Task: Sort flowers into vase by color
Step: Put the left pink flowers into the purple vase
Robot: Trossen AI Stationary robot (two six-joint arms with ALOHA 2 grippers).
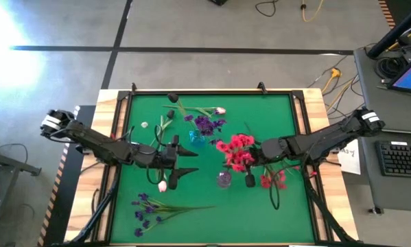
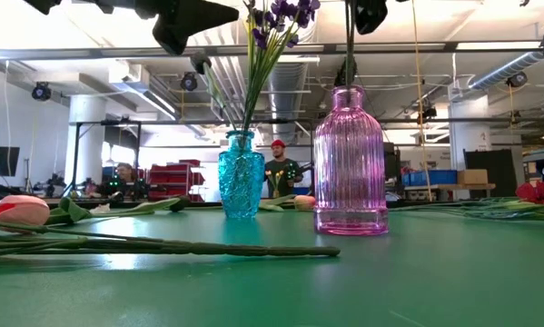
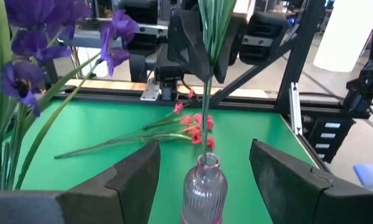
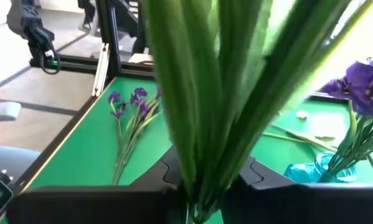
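A green worktop point(image 1: 274, 206) with a pale wooden border is carrying everything; a blue vase point(image 1: 196, 139) is standing near its middle, holding purple flowers point(image 1: 206, 124); a pink vase point(image 1: 224, 179) is standing just right of it and nearer; a purple flower spray point(image 1: 150, 208) is lying at the near left; a red flower spray point(image 1: 274, 180) is lying at the right; tulip buds are lying at the far side point(image 1: 219, 110) and left of centre point(image 1: 162, 185).
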